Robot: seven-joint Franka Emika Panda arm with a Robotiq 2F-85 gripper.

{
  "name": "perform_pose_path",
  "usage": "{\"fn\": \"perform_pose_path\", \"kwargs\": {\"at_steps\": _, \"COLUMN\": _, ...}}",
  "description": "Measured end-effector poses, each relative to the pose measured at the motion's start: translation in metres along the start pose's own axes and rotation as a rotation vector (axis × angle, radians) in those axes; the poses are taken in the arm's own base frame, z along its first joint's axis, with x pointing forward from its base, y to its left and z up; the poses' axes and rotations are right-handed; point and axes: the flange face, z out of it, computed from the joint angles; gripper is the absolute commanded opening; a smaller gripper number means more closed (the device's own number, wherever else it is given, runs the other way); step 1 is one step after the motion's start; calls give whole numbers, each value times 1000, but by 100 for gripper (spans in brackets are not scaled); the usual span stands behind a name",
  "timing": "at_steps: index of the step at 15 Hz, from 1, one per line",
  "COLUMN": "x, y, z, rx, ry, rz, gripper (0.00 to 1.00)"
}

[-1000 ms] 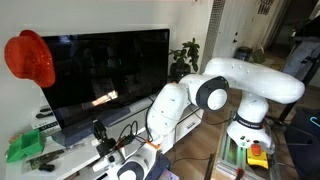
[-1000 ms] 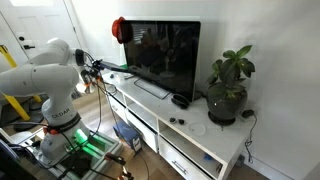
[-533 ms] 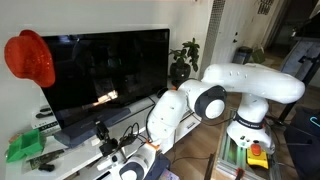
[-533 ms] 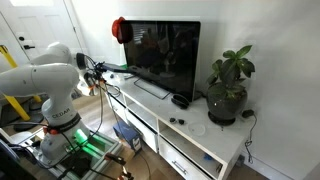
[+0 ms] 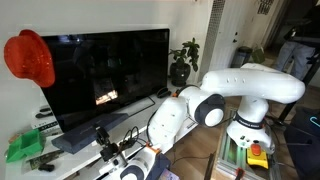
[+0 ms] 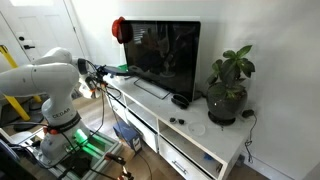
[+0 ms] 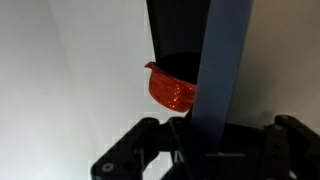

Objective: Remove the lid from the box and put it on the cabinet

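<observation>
Living room, TV (image 5: 100, 75) behind | we saw end effector (image 7: 212, 138) clenched on lid (image 7: 226, 60), over cabinet tabletop (image 6: 160, 108); step, we judged: carrying lid | next: lower flat onto bare spot; release

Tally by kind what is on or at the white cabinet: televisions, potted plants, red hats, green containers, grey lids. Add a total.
Television: 1
Potted plant: 1
Red hat: 1
Green container: 1
Grey lid: 1
Total: 5
</observation>
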Motion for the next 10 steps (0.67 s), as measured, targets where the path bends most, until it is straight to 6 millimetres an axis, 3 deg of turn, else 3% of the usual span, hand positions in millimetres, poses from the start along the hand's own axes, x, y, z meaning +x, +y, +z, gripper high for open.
{"fn": "perform_pose_path", "kwargs": {"at_steps": 10, "x": 3, "y": -14, "z": -17, "rx": 127, "ry": 63, "rz": 0, "gripper": 0}}
